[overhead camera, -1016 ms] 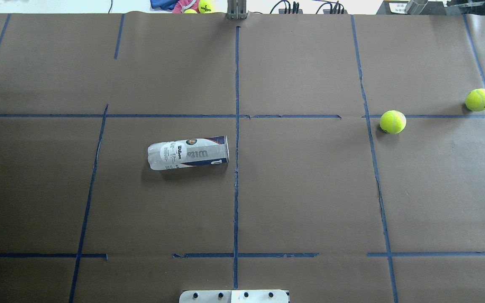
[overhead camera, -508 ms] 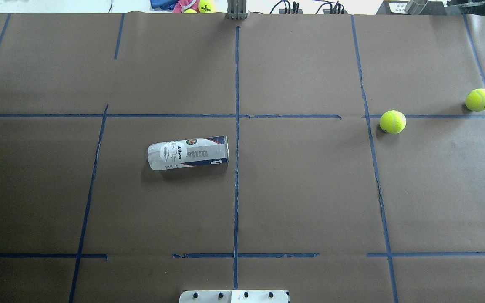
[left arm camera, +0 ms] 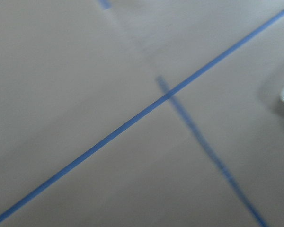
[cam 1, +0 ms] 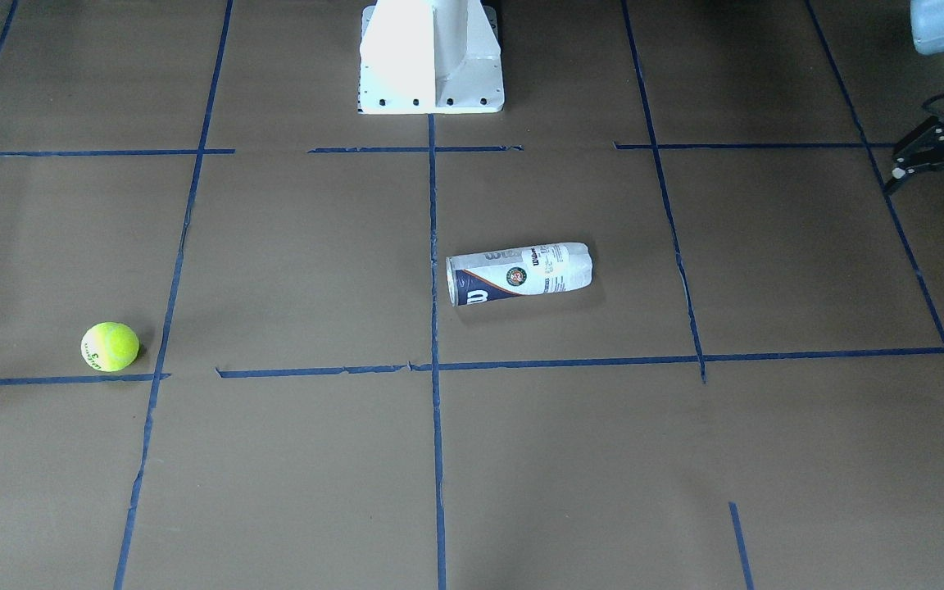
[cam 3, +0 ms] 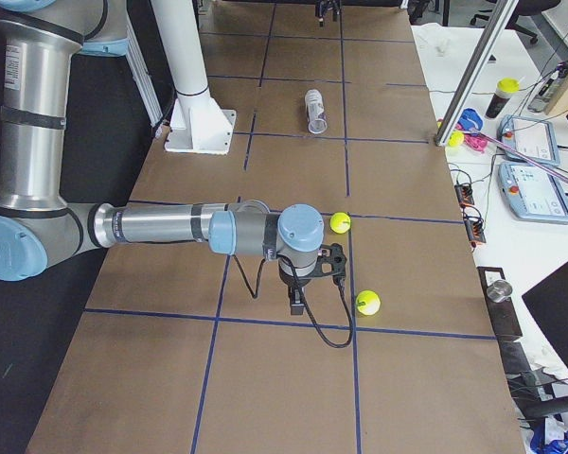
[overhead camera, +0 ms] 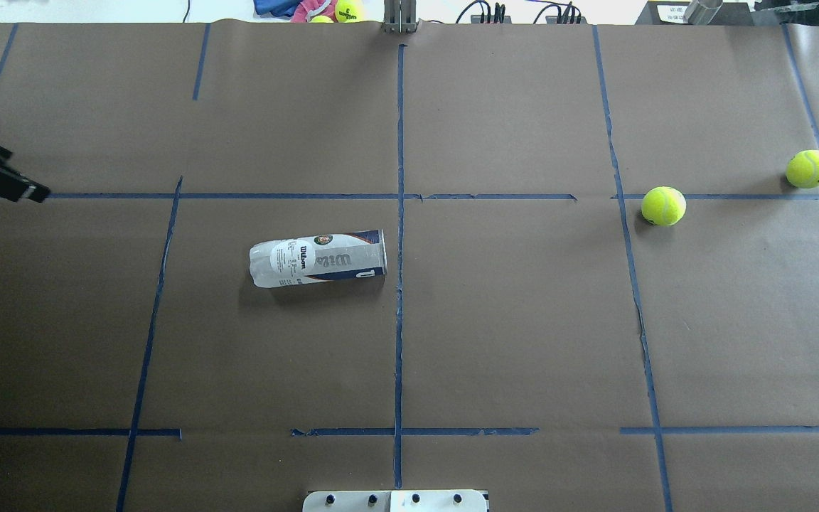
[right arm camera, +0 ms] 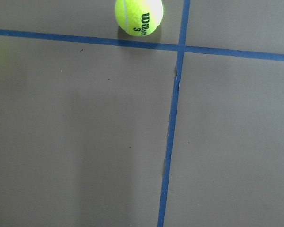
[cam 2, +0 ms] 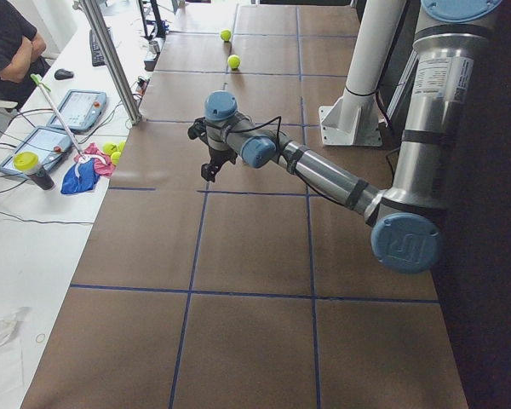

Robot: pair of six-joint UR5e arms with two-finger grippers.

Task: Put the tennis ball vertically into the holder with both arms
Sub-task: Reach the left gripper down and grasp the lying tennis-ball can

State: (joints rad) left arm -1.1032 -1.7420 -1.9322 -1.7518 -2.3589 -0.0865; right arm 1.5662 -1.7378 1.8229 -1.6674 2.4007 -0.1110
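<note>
The holder (overhead camera: 317, 257) lies on its side left of the table's centre line, its open metal-rimmed end toward that line; it also shows in the front view (cam 1: 519, 273) and far off in the right side view (cam 3: 314, 110). A tennis ball (overhead camera: 663, 205) rests on the right half, a second ball (overhead camera: 810, 168) farther right. My left gripper (cam 1: 935, 192) hovers open and empty far to the can's left, and shows at the overhead view's left edge (overhead camera: 4, 181). My right gripper (cam 3: 312, 276) hangs near both balls; it is open and empty. The right wrist view shows one ball (right arm camera: 138, 16).
The white pedestal base (cam 1: 431, 57) stands at the table's near-robot edge. Blue tape lines grid the brown table cover (overhead camera: 523, 320). Spare balls and a cloth (overhead camera: 342, 10) lie past the far edge, beside a metal post (overhead camera: 400, 18). Tablets sit on the side desk (cam 3: 535, 180).
My left gripper has come into the overhead view at its left edge; earlier it was out of view. The can and both balls have not moved.
</note>
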